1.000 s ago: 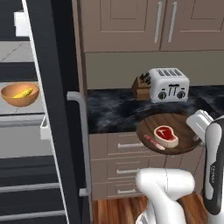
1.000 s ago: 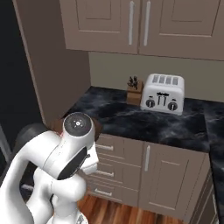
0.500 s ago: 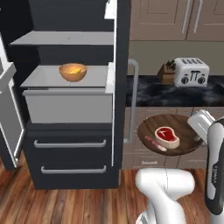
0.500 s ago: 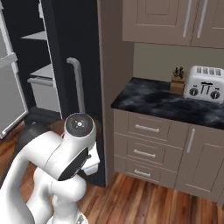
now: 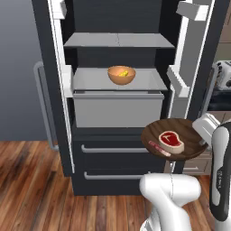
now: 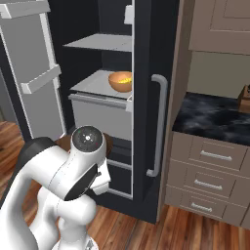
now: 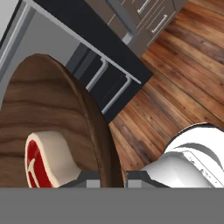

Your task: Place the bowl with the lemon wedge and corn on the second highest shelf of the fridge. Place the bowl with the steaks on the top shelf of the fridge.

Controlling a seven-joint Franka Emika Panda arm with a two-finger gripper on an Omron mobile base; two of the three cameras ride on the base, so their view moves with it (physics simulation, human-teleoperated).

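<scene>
step: orange bowl [image 5: 121,75] with corn [image 5: 122,72] already sat on second-highest shelf [image 5: 90,82]; wooden dish [image 5: 174,139] pending for top shelf [image 5: 118,40].
hand: hand [image 7: 107,178] clenched on wooden dish rim, fingers [image 7: 89,178] either side of the edge.
dish location: held in air, low and right of the open fridge [image 5: 58,117], in front of its drawers, well below top shelf.
how to: judged it should lift level, clear the bin front, then slide in flat so the steaks [image 5: 170,140] don't slip.
materials: dish shallow, dark wood grain, plate-like; steak flat red, white fat rim; bowl deep, glossy; shelves flat light grey; floor [image 5: 27,189] wood planks.
</scene>
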